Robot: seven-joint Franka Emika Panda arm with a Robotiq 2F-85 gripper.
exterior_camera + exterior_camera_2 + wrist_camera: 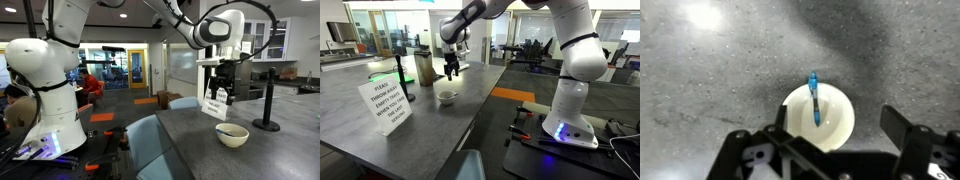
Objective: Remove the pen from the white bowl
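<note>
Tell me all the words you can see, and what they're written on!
"PLEASE THROW AWAY EMPTY TRAYS WHEN YOU TAKE THE LAST SERVING": on the sign on the table. The print is small, so this is my best reading.
The same sign in an exterior view: too small to read.
Bowl and pen: no words show in the wrist view.

Dark grey speckled countertop (470,130), and the white bowl (445,96) sits right on it. Near the bowl, a black post (405,80) stands on its round base. In an exterior view a printed paper sign (387,105) stands nearer the camera, with a tall canister (423,68) further back.
</note>
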